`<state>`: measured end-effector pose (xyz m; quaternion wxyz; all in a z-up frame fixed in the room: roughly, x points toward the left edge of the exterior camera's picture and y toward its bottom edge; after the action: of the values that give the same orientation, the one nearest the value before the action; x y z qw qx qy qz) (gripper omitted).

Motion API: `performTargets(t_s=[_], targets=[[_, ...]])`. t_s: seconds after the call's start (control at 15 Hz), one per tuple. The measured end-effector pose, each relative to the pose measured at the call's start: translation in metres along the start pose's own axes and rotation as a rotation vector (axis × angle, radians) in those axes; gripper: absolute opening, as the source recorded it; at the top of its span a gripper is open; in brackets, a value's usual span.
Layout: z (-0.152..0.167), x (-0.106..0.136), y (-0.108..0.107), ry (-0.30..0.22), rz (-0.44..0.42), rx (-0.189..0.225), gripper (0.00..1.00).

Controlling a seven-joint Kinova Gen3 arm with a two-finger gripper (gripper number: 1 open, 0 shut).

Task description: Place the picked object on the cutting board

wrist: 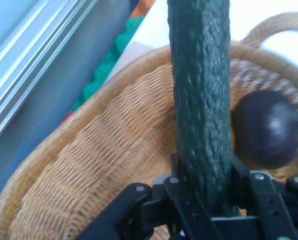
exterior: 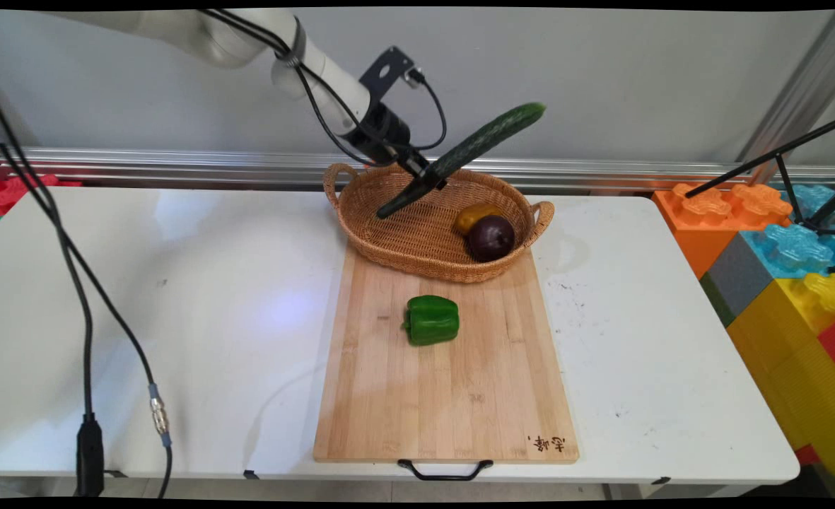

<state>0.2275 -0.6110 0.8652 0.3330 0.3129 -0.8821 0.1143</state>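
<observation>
Clearly the gripper (exterior: 428, 177) is clamped on a cucumber (exterior: 484, 139), holding it in the air over the far side of a basket (exterior: 389, 237), tilted with its long end up to the right. The grip sits toward the lower part, so the heavy upper length could lever it loose or let it swivel between the fingers. The cucumber is long, dark and bumpy-skinned. The basket is oval, woven wicker with two handles, holding a round dark purple fruit (exterior: 491, 237) touching a yellowish one (exterior: 475, 215). A glossy, blocky green pepper (exterior: 431, 319) lies on the smooth wooden board (exterior: 445, 403).
</observation>
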Motion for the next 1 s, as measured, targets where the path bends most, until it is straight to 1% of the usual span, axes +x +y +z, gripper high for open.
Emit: performTargets(t_s=[0.13,0.27,0.33,0.47,0.53,0.67,0.8,1.0], targets=[[-0.017,0.008,0.022,0.015,0.039,-0.028,0.00],[-0.033,0.010,0.051,0.008,0.075,-0.087,0.00],[-0.042,0.008,0.067,-0.007,0.092,-0.125,0.00],[-0.057,-0.001,0.096,-0.046,0.121,-0.193,0.00],[-0.061,-0.005,0.105,-0.058,0.128,-0.210,0.00],[-0.072,-0.017,0.128,-0.096,0.150,-0.257,0.00],[-0.080,-0.034,0.150,-0.136,0.174,-0.295,0.00],[-0.082,-0.059,0.172,-0.182,0.208,-0.335,0.00]])
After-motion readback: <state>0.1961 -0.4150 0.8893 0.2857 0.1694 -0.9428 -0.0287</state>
